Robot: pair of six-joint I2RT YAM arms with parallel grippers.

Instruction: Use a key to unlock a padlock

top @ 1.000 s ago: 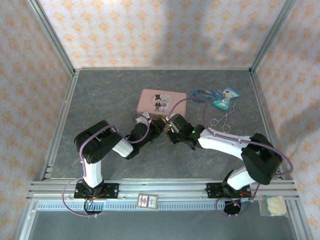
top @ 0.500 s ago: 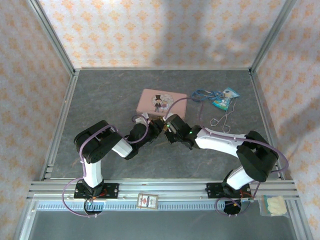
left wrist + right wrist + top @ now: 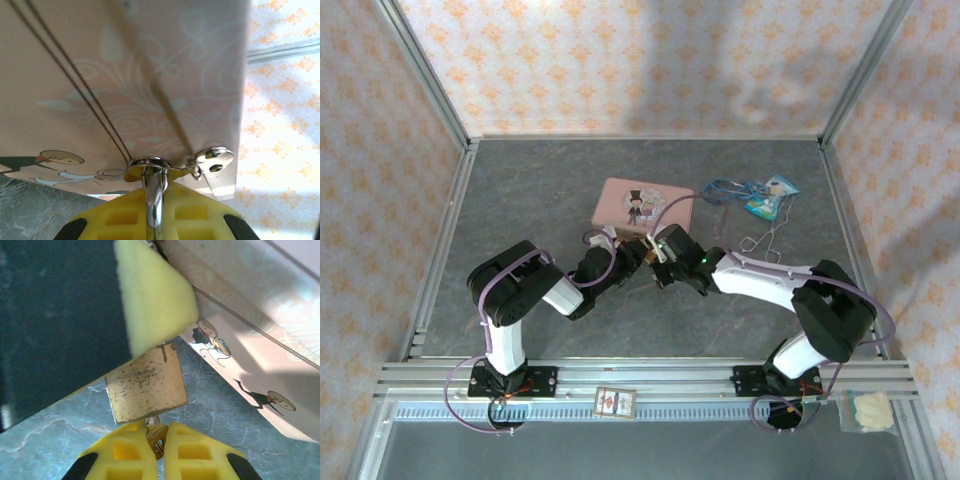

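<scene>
Right wrist view: ready to turn.
Right tool (image 3: 154,431) pinches the tiny pale key (image 3: 157,442) under the square brass padlock (image 3: 145,385); left tool (image 3: 152,210) clamps its shackle (image 3: 151,182), steadying it.

there is one pink tin (image 3: 642,205), and at its near edge are two grippers, the left gripper (image 3: 152,200) and the right gripper (image 3: 157,441), with one brass padlock (image 3: 146,383), one key (image 3: 155,432), one silvery ring (image 3: 146,161) and one small round metal tab (image 3: 214,159). right of the tin lie one blue cord (image 3: 725,187), one teal packet (image 3: 760,207) and one thin whitish string (image 3: 765,240). well nearer than the tin sit one small card (image 3: 614,401) and one clear bag (image 3: 867,410).
</scene>
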